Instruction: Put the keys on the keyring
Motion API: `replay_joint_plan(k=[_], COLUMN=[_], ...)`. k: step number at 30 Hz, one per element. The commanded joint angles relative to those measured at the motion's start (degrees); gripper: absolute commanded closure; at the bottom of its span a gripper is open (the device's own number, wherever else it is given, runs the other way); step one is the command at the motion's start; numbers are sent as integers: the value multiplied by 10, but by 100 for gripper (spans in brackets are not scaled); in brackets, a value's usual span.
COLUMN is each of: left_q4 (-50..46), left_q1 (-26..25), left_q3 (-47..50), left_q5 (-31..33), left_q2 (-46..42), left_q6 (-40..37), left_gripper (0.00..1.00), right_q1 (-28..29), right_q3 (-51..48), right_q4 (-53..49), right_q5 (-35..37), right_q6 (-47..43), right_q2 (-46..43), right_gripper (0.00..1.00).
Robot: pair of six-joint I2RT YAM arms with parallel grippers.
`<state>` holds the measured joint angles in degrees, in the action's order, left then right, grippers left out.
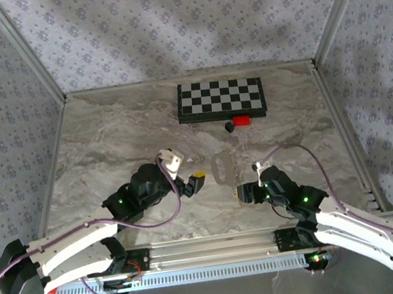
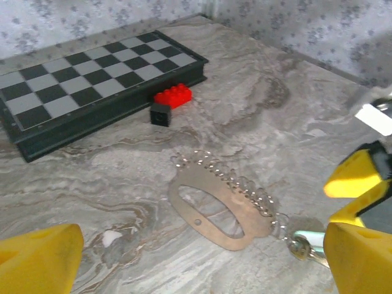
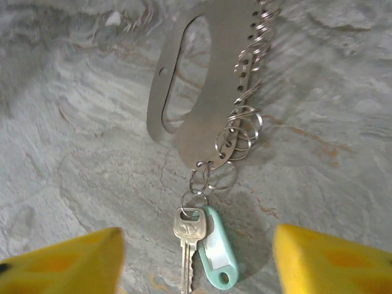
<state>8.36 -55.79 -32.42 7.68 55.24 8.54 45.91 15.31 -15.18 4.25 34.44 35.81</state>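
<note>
Right side: the right gripper [image 3: 196, 245] has its jaws apart with nothing clamped. Its two yellow fingertips [image 3: 67, 263] sit at the bottom corners of my wrist view.

- The key [image 3: 187, 236] lies flat on the table [image 3: 324, 116] in the gap between those fingertips. It is silver, with the blade pointing back toward the wrist, and I see neither finger touching it.
- A mint-green tag [image 3: 215, 254] lies against the key on the right-finger side.
- The key's head is threaded on a small wire ring. That ring links into the near tip of the keyring [image 3: 223, 73], a flat grey metal plate with a long oval cutout that runs straight out ahead of the jaws.
- A row of small split rings [image 3: 242, 131] lines the plate's edge on the right-finger side.

Left side: the left gripper [image 2: 202, 245] has its jaws wide apart and holds nothing.

- The plate lies on the table ahead of the open jaws, angled across the gap.
- The plate's key end sits well below the right-hand finger. That finger partly hides the key and tag, but does not touch them.
- Farther out, past the plate, are a black block [image 2: 160, 114] and a red block [image 2: 173, 96], just beside each other.
- Both blocks sit at the near edge of a checkerboard [image 2: 92, 73].

From the top view, the keyring sits between the two grippers.
</note>
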Motion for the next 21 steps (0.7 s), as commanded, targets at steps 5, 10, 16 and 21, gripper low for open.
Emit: replay_joint_plan(k=[5,10,16,21], left_q4=[-17,-59,-114,-174], left_q1=[20,27,39,85], left_q3=[-16,-13,17,40], left_q5=[171,257,348,385], left_q2=[-18,-47,-106,-155], left_q6=[71,74,36,84], left_gripper=[0,0,0,0], right_q1=[2,-8,-30,-62], right_q3=[53,92,117,111], right_q4=[-65,-85,-99,-92], right_q5=[103,179,244,305], right_q6=[-59,-134,-207,-218], right_q2=[-82,-104,-127,-150], right_gripper=[0,0,0,0])
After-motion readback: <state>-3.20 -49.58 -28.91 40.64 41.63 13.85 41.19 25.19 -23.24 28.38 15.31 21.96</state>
